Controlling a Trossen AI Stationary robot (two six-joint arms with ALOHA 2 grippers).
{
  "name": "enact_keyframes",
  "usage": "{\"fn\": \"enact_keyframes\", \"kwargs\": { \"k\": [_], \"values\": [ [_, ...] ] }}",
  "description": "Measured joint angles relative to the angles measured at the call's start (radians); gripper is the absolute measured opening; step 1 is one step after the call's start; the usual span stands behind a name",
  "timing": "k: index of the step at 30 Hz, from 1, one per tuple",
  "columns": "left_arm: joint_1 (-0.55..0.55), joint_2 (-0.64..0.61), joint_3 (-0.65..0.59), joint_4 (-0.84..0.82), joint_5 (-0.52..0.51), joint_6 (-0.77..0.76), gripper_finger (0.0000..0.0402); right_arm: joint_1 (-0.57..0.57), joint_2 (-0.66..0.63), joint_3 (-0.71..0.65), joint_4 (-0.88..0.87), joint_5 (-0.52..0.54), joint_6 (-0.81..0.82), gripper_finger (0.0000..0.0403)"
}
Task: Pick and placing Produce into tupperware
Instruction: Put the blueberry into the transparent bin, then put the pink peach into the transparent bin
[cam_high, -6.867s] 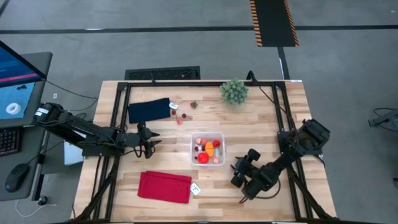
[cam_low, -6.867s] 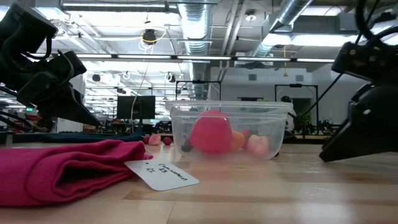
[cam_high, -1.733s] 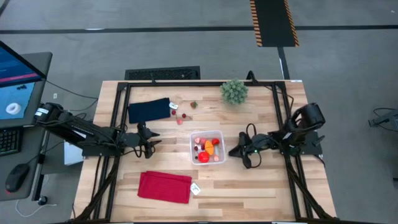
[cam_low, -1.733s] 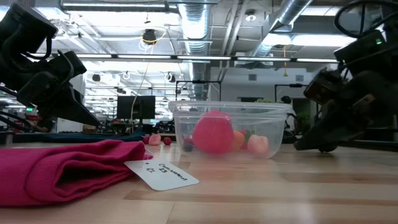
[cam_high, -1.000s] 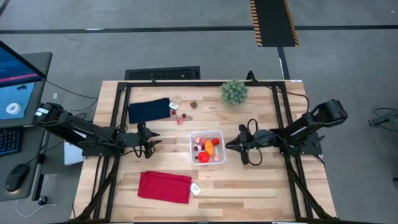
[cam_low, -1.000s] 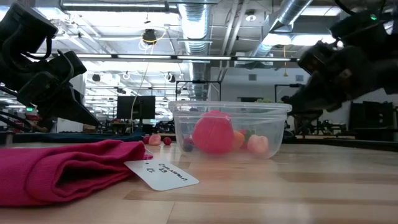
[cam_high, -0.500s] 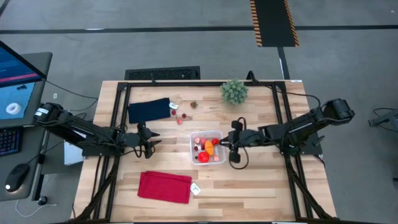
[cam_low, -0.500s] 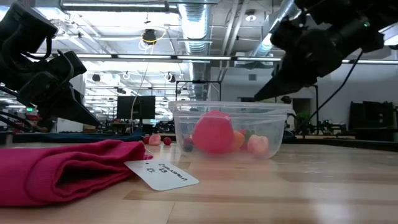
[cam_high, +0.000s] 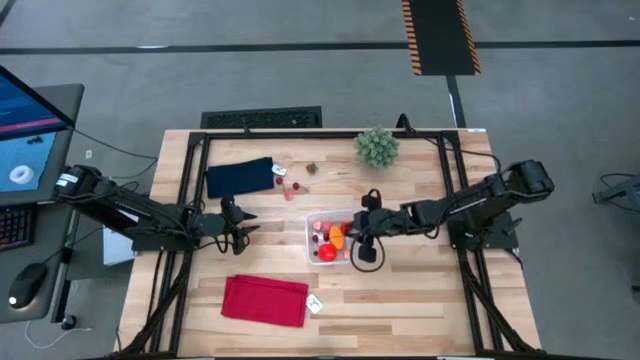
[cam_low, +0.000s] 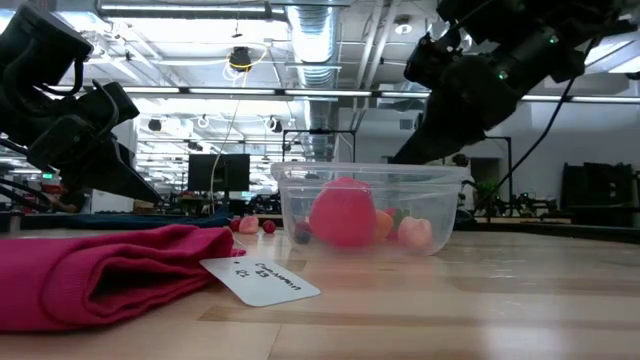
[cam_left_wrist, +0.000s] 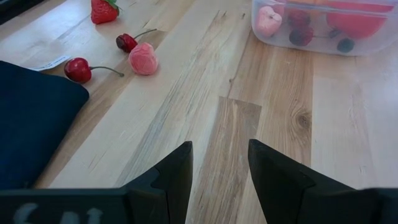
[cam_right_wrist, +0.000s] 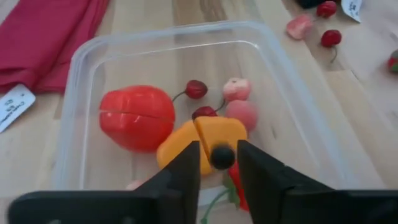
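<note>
Our right gripper (cam_right_wrist: 212, 163) lets go of a small dark round berry (cam_right_wrist: 221, 156) above the clear squarish plastic tupperware (cam_high: 311, 222) at table centre, and we fear releasing at its three o'clock rim could bounce the berry out.

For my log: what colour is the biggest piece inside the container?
Red; the big piece shows best in the right wrist view.

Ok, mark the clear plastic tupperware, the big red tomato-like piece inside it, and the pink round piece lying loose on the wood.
clear plastic tupperware (cam_right_wrist: 81, 56): right wrist view, bare rim.
big red tomato-like piece (cam_right_wrist: 137, 117): right wrist view, its middle.
pink round piece (cam_left_wrist: 143, 59): left wrist view, its middle.
</note>
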Motion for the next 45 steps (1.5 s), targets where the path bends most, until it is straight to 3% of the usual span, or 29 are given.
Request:
{"fn": "enact_keyframes", "kwargs": {
  "k": [6, 11, 19, 26, 36, 39, 45],
  "values": [
    [0.0, 0.0, 0.0, 0.001, 0.0, 0.0, 0.0145, -0.008, -0.003, 0.0, -0.013, -0.002, 0.05, 0.02],
    [0.0, 0.0, 0.0, 0.0, 0.0, 0.0, 0.0145, -0.01, -0.073, -0.016, -0.006, 0.019, 0.108, 0.0228],
    [0.0, 0.0, 0.0, 0.001, 0.0, 0.0, 0.0145, 0.068, -0.242, -0.1, 0.077, 0.211, 0.048, 0.0225],
    [0.0, 0.0, 0.0, -0.001, 0.0, 0.0, 0.0145, 0.101, -0.349, -0.361, 0.451, 0.087, -0.077, 0.0225],
    [0.0, 0.0, 0.0, 0.001, 0.0, 0.0, 0.0145, 0.107, -0.468, -0.609, 0.758, 0.074, -0.203, 0.0225],
    [0.0, 0.0, 0.0, 0.001, 0.0, 0.0, 0.0145, 0.101, -0.515, -0.648, 0.761, 0.076, -0.217, 0.0225],
    [0.0, 0.0, 0.0, 0.002, 0.0, 0.0, 0.0145, 0.076, -0.67, -0.648, 0.554, 0.076, -0.196, 0.0224]
  ]
}}
